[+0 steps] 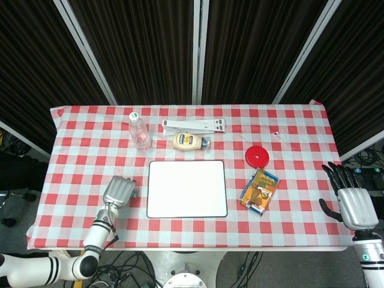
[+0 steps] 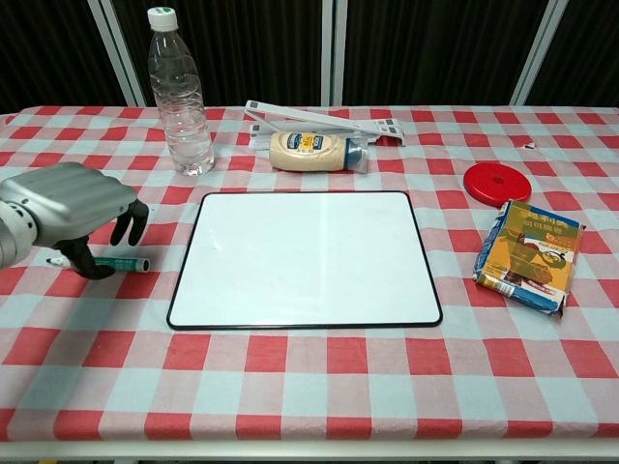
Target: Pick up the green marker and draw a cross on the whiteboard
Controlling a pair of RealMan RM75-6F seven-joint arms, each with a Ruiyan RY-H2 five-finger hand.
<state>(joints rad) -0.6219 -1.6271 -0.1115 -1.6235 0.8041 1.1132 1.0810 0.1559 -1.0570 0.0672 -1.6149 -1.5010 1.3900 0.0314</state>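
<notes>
The green marker [image 2: 124,263] lies on the checked cloth left of the whiteboard [image 2: 305,256], its left part covered by my left hand [image 2: 73,208]. The hand sits over it with fingers curved down on either side; the marker still rests flat on the table. In the head view the left hand [image 1: 119,192] hides the marker, just left of the blank whiteboard [image 1: 187,189]. My right hand [image 1: 353,204] hangs off the table's right edge, fingers spread and holding nothing.
Behind the board stand a water bottle [image 2: 180,92], a lying mayonnaise bottle [image 2: 314,152] and a white folded stand [image 2: 319,121]. A red lid [image 2: 496,182] and a snack packet [image 2: 530,256] lie to the board's right.
</notes>
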